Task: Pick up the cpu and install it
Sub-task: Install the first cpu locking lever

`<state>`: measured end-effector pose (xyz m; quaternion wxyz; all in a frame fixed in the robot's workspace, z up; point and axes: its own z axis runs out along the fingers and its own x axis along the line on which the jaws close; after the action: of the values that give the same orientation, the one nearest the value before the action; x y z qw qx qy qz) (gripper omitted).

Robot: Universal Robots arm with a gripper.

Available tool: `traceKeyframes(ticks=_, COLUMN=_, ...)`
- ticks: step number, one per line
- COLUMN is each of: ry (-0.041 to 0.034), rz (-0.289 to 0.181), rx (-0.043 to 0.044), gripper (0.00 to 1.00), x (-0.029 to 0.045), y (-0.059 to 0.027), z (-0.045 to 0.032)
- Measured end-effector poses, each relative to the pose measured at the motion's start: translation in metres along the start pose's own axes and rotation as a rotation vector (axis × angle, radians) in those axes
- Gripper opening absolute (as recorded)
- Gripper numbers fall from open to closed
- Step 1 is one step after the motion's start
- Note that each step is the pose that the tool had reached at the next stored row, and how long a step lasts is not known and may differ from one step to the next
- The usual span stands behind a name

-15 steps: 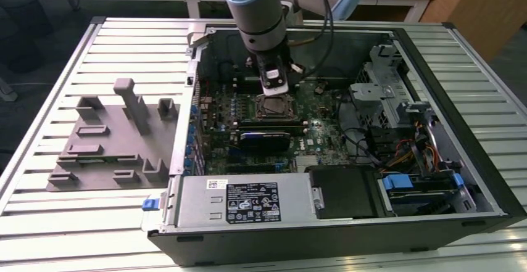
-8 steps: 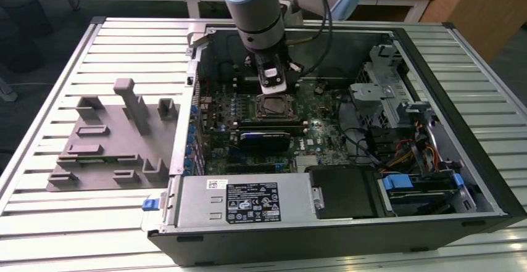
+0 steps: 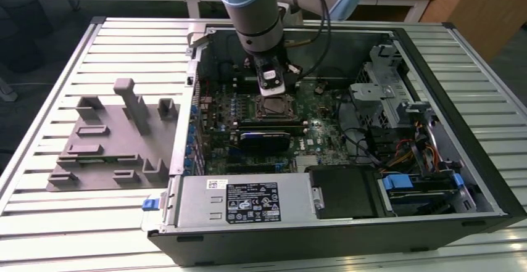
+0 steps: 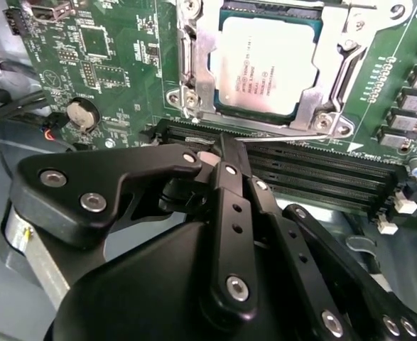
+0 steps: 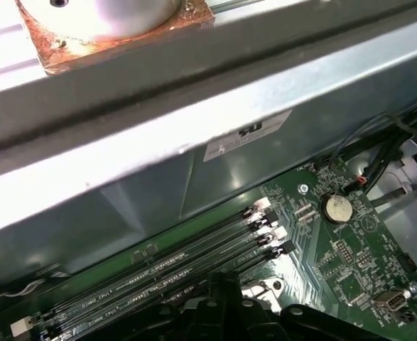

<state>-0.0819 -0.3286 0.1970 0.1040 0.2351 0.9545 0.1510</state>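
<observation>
Claw (image 4: 222, 153) closed, black fingers (image 4: 229, 192) pressed together with nothing between them, hanging low inside the open computer case (image 3: 461, 179) over the memory slots (image 4: 315, 174). Just beyond the fingertips, apart from them: the cpu (image 4: 265, 64), pale silver top up, lying flat in the socket frame (image 4: 194, 78) on the green motherboard (image 4: 116, 78). In the exterior view, off to the left of the case, a grey fixture plate (image 3: 103, 152) resting on the slatted desk (image 3: 49, 216).

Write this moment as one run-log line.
cpu: seated in socket | gripper: shut, empty, beside socket over memory slots | case: open
</observation>
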Motion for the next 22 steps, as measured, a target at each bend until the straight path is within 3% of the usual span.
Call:
traceKeyframes(ticks=6, ry=-0.0014, rz=-0.001, rx=0.0025, gripper=0.11, x=0.0007, y=-0.0018, z=0.0051)
traceKeyframes(ticks=11, ry=-0.0075, rz=-0.005, rx=0.0155, gripper=0.11, x=0.0010, y=-0.0026, z=0.0073)
traceKeyframes(ticks=22, ry=-0.0073, rz=-0.005, rx=0.0150, gripper=0.11, x=0.0005, y=-0.0028, z=0.0095)
